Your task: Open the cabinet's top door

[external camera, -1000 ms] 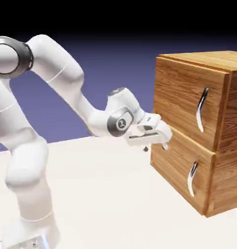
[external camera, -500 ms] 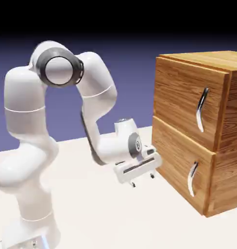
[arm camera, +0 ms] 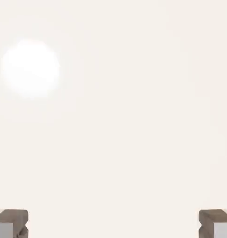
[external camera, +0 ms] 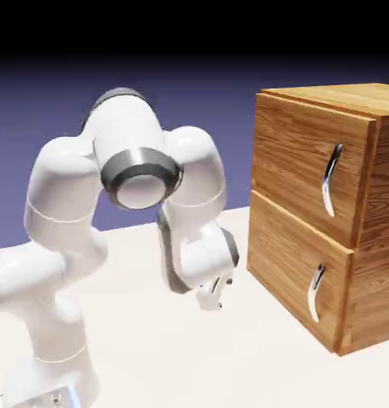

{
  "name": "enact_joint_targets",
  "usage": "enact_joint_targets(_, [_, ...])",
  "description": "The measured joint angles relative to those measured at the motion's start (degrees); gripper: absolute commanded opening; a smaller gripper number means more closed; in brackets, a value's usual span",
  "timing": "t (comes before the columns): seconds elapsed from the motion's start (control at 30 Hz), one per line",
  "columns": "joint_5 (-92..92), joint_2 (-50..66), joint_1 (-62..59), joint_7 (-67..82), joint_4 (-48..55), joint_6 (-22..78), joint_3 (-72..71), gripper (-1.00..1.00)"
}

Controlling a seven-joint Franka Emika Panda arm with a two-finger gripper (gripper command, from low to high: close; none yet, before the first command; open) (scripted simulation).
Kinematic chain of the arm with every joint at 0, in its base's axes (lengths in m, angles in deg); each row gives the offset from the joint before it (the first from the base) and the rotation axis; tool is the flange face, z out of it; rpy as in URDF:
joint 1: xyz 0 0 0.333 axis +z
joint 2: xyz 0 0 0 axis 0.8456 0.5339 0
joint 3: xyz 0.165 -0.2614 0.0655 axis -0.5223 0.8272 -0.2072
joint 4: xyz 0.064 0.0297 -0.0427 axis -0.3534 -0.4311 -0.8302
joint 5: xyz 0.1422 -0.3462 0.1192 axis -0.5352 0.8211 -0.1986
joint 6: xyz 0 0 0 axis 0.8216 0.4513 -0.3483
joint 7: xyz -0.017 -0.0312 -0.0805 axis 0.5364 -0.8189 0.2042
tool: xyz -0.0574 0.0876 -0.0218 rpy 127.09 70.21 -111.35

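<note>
Tool (arm camera: pixel 113 224) held low over table (external camera: pixel 134 351), fingers spread wide, nothing pinched. In hand view only pale surface and bright glare spot (arm camera: pixel 30 69) shown between and beyond fingertips. Cabinet (external camera: pixel 305 159) placed to exterior view's right of tool, apart from it; top door (external camera: pixel 297 151) closed, well above tool, its curved silver handle (external camera: pixel 332 180) untouched. Risks judged: lower handle (external camera: pixel 316 293) could be caught by mistake if tool were raised too little; fingertips could be scraped on table if dipped; cabinet edge could be struck if swung across early.

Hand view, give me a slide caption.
Open gripper fingers stand wide apart above a pale tabletop, nothing between them.
</note>
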Motion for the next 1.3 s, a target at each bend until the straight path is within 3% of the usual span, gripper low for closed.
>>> enact_joint_targets(0.8, [59.18,37.95,-40.48,28.98,8.12,7.65,-38.43,1.00])
enact_joint_targets(0.97, [60.08,36.94,-32.28,29.17,15.49,8.10,-35.21,1.00])
enact_joint_targets(1.0, [60.20,36.80,-31.16,29.19,16.51,8.17,-34.77,-1.00])
enact_joint_targets(1.07, [60.20,36.80,-31.15,29.19,16.51,8.17,-34.77,-1.00])
enact_joint_targets(1.3, [55.97,35.97,-41.41,27.66,1.98,21.93,-41.63,-1.00])
